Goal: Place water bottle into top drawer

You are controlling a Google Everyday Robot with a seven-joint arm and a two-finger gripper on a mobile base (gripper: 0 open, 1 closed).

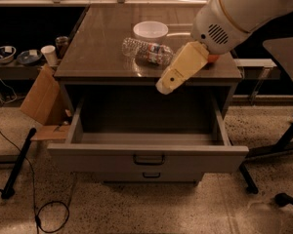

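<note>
Nearest, the wide grey metal top drawer (100, 156) stands pulled fully out from under the front edge of the desk (95, 48). Its tall front panel carries a dark bar handle (149, 159) at its centre, and what shows of its deep inside holds nothing. Just below it sits a narrower, shorter grey lower drawer front (151, 175) with a smaller handle, pushed in. On the speckled floor off the front left corner a thin black cable (49, 213) lies in a loop, and a sheet of brown cardboard (39, 101) leans against the left side of the desk. The cream-coloured gripper (167, 86) hangs over the front edge of the desk, right of centre, above the back of the open drawer, on a large white arm (234, 13) that reaches in from above the right edge; whether it is open or closed cannot be told, and it holds nothing. Behind it, near the middle of the brown desk top, the clear crinkled plastic water bottle (147, 51) with a blue-and-red label band lies on its side, apart from the gripper. Just beyond the bottle, towards the back edge, stands a round white bowl (150, 30).
</note>
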